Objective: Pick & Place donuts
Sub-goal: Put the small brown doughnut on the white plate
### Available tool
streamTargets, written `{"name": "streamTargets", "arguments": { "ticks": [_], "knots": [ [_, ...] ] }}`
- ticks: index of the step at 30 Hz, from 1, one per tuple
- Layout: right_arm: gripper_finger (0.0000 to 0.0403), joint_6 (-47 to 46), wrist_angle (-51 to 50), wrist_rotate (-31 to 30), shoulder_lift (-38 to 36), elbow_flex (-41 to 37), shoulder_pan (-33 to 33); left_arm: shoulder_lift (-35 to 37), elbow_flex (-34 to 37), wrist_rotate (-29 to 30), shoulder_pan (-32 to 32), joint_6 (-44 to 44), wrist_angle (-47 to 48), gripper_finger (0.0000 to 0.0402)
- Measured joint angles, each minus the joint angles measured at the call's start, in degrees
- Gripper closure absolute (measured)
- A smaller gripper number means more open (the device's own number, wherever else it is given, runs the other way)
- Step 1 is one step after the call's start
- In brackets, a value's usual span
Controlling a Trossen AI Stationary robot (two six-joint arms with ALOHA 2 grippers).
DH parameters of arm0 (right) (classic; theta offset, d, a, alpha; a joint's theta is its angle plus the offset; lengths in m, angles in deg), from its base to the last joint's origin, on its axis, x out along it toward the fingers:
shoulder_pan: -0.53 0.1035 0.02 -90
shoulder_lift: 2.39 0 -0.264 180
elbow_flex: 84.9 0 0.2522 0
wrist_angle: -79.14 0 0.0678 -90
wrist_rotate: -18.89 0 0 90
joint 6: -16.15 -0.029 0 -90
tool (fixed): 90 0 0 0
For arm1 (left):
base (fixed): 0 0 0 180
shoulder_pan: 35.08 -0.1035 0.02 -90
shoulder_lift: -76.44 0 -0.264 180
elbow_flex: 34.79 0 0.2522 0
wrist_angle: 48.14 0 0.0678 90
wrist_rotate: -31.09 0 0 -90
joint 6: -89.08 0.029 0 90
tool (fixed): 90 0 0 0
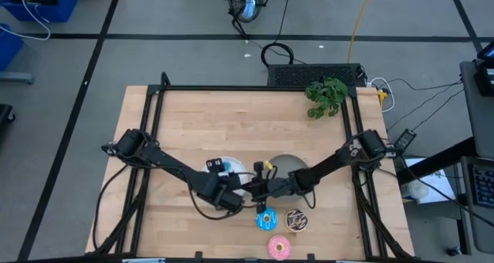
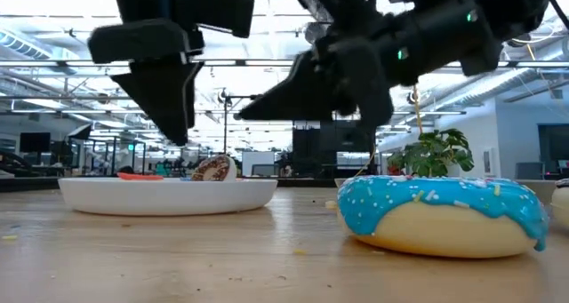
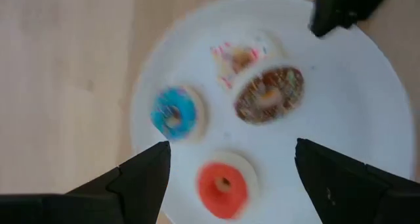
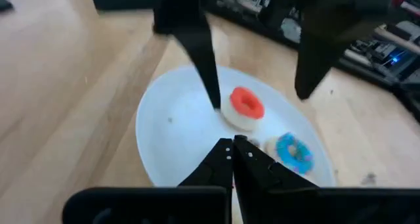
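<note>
The pale wooden table (image 1: 193, 124) stood on a grey taped floor, a potted plant (image 1: 326, 96) at its far right corner and cables trailing beyond. Both arms met over the white plate (image 3: 341, 112). The left gripper (image 3: 230, 161) hung above it, jaws spread and empty; the right gripper (image 4: 233, 147) had its jaws pressed together. Four tiny donuts lay on that plate: blue donut (image 3: 174, 112), red donut (image 3: 223, 184), brown donut (image 3: 269, 94), whitish-pink donut (image 3: 236, 56). The blue-iced donut (image 1: 266, 220), chocolate sprinkled donut (image 1: 296, 220) and pink-iced donut (image 1: 279, 247) sat on bare wood near the front edge.
</note>
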Motion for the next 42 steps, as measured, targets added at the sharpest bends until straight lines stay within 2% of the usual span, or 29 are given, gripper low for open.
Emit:
{"name": "streamTargets", "arguments": {
  "ticks": [6, 17, 20, 25, 27, 31, 37, 42],
  "knots": [
    [0.0403, 1.9, 0.2, -0.3, -10.2, -6.4, 0.6, 0.0, 0.1, 2.5, -1.0, 6.6, -0.6, 0.0078],
    [0.0403, 0.6, 1.9, 0.0, -43.0, -27.0, 0.6, -0.2, 0.1, 0.9, -2.9, 21.3, -4.3, 0.0078],
    [0.0403, 0.3, 1.1, -0.6, -50.5, -33.2, 1.6, -0.2, 0.1, -2.1, -3.9, 22.4, -6.6, 0.0078],
    [0.0403, -0.2, 5.4, -4.4, -61.2, -40.6, 2.9, -0.4, 0.1, -6.9, -5.2, 24.1, -8.9, 0.0083],
    [0.0403, -0.1, 6.5, -4.5, -64.1, -42.6, 3.3, -0.8, 0.1, -9.2, -5.7, 24.2, -8.7, 0.0094],
    [0.0403, 0.4, 6.6, -4.5, -67.3, -44.4, 3.6, -0.8, 0.1, -9.6, -6.2, 23.8, -8.5, 0.0135],
    [0.0403, 0.6, 6.6, -4.5, -67.8, -44.4, 3.5, -0.8, 0.1, -10.0, -6.6, 24.5, -8.6, 0.0190],
    [0.0403, 0.7, 6.6, -4.5, -67.8, -44.4, 3.5, -1.7, 0.4, -11.0, -6.3, 24.9, -9.0, 0.0212]
  ]
}}
